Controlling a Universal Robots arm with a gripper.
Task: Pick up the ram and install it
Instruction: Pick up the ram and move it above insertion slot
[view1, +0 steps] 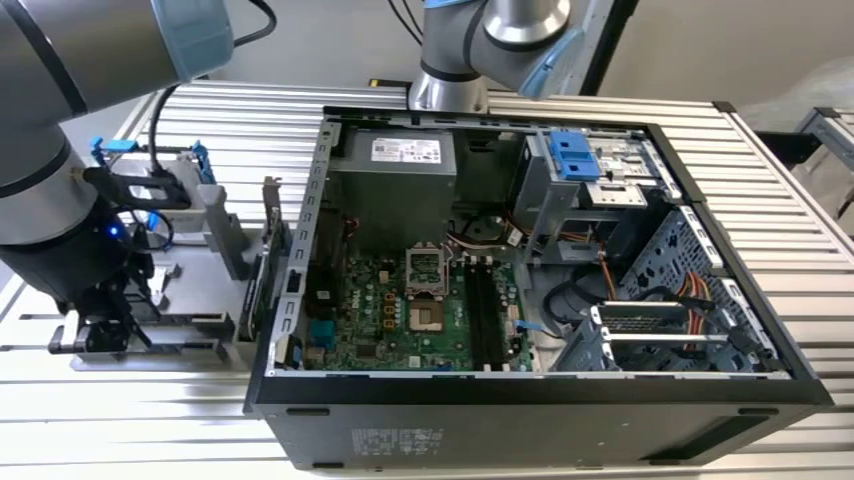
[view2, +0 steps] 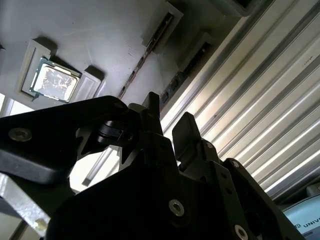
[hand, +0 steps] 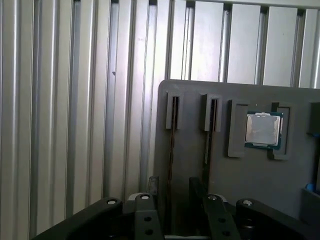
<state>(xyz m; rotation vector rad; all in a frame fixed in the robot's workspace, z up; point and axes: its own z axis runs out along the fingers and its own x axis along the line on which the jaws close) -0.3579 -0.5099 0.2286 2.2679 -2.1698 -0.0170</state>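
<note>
Black end effector open, fingers either side of thin edge-on ram stick standing in slotted grey holder on ribbed aluminium surface.

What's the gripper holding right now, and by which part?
Nothing, it seems. The gripper is open, its fingers either side of the ram standing edge-on in the grey tray, not closed on it.
</note>
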